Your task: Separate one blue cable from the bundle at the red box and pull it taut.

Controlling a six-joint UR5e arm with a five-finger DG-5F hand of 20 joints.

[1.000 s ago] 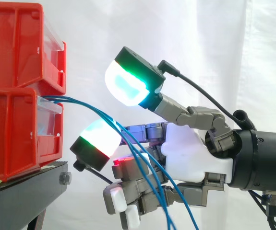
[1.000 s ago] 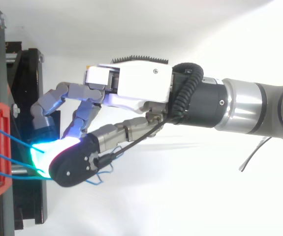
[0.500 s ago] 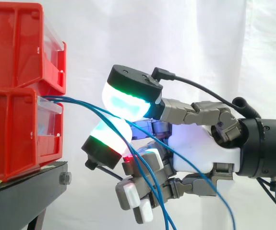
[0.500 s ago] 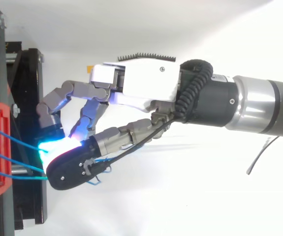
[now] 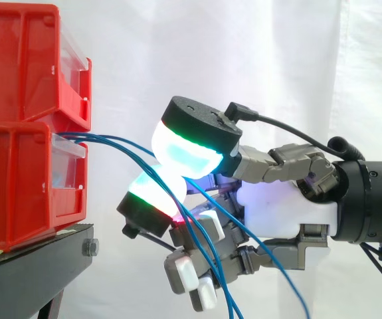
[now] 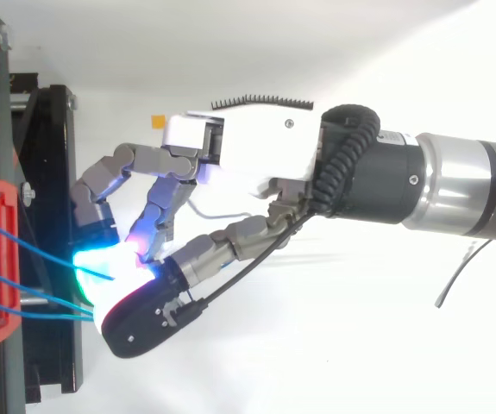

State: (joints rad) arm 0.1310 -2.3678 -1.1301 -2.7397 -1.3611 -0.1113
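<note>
Several blue cables [image 5: 114, 138] come out of the lower red box [image 5: 24, 186] and arc to the right. My hand [image 5: 284, 212] reaches in from the right, its glowing thumb pad [image 5: 187, 149] pressed down toward a finger pad [image 5: 154, 193]. One blue cable [image 6: 40, 247] runs between these two pads and comes out behind them, sloping down to the right [image 5: 280, 279]. The other cables [image 5: 218, 292] hang loose in front of the curled lower fingers. From above, the hand [image 6: 248, 155] sits just right of the box, and two more cables [image 6: 40, 297] reach it lower down.
A second red bin [image 5: 18, 60] is stacked on the lower box. Both rest on a black stand [image 5: 38, 266] at the left. A white curtain hangs behind.
The thumb pad has swung down and closed against the finger pad, with one cable now between them. The hand has shifted slightly right, away from the box.
</note>
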